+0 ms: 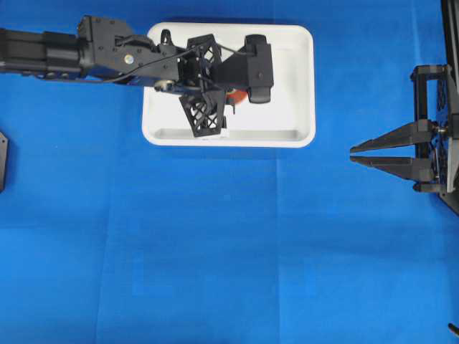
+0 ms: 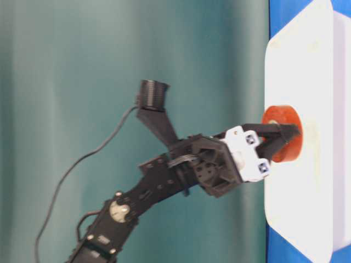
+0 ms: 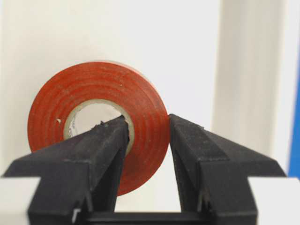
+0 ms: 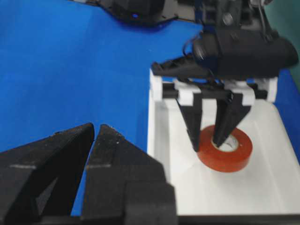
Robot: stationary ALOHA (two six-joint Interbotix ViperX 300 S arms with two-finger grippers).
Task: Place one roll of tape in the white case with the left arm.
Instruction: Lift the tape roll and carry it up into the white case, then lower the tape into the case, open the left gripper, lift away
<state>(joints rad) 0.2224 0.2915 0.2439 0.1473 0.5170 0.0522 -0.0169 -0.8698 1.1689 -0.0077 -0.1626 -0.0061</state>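
The orange-red roll of tape (image 3: 93, 79) lies flat on the floor of the white case (image 1: 287, 79), near its middle. My left gripper (image 3: 147, 122) points down into the case and is shut on the roll's wall, one finger in the hole and the other against the outer side. In the right wrist view the roll (image 4: 225, 157) rests on the case floor (image 4: 234, 192) under the left gripper (image 4: 207, 143). From overhead the arm hides most of the roll (image 1: 234, 95). My right gripper (image 1: 352, 155) sits at the right edge, slightly open and holding nothing.
Blue cloth (image 1: 215, 251) covers the table around the case. A black fixture (image 1: 2, 161) shows at the left edge. The case's raised rim (image 1: 229, 136) runs just in front of the left gripper.
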